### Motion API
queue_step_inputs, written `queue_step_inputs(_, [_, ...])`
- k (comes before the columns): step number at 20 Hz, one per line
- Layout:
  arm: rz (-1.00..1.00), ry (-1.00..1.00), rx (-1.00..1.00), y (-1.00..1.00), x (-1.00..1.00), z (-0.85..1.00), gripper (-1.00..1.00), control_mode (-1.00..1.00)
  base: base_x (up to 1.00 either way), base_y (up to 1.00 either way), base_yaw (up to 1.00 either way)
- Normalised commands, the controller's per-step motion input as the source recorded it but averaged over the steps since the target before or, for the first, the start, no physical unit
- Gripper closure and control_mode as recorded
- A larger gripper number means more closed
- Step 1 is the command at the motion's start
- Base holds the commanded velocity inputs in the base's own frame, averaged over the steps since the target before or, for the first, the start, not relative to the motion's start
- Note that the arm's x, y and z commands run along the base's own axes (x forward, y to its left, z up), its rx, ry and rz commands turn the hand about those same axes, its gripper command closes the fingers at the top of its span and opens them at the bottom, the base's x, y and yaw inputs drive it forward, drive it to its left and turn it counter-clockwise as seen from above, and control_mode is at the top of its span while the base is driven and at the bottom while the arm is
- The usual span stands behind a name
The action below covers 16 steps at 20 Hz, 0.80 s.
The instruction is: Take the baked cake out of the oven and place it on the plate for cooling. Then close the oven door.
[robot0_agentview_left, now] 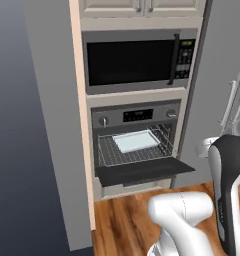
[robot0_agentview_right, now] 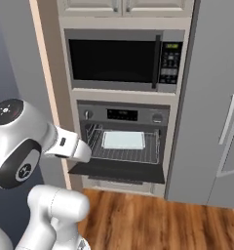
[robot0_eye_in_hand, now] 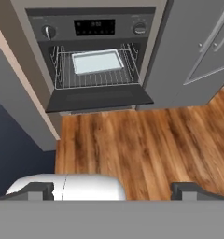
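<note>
The oven (robot0_agentview_left: pixel 137 116) is built into a tall cabinet, and its door (robot0_agentview_left: pixel 144 171) hangs open, lying flat and level. On the wire rack (robot0_eye_in_hand: pixel 67 77) inside rests a pale rectangular tray (robot0_eye_in_hand: pixel 97 62), also in the right base view (robot0_agentview_right: pixel 123 140); I cannot make out a cake apart from it. The plate is out of view. My gripper (robot0_eye_in_hand: pixel 114 191) is open, its fingertips (robot0_eye_in_hand: pixel 39 190) spread wide with nothing between them. It hangs well back from the oven, above the floor, facing the open oven door (robot0_eye_in_hand: pixel 97 98).
A black-windowed microwave (robot0_agentview_left: pixel 137 62) sits right above the oven. Tall grey doors with bar handles (robot0_agentview_right: pixel 216 97) stand to the right. The cabinet's side panel (robot0_agentview_left: pixel 57 125) walls the left. Wooden floor (robot0_eye_in_hand: pixel 142 144) stretches before the oven.
</note>
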Motion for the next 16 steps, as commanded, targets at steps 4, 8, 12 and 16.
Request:
queue_step_inputs(4, [0.0,0.0,0.0,0.0,0.0,0.0,-1.0,1.0,0.24,0.39,-0.35])
queue_step_inputs(8, [0.0,0.0,0.0,0.0,0.0,0.0,-1.0,1.0,0.56,0.13,-0.1])
queue_step_inputs(12, [0.0,0.0,0.0,0.0,0.0,0.0,-1.0,1.0,0.6,0.02,0.0])
queue_step_inputs(16, [0.0,0.0,0.0,0.0,0.0,0.0,-1.0,1.0,0.43,0.13,0.0])
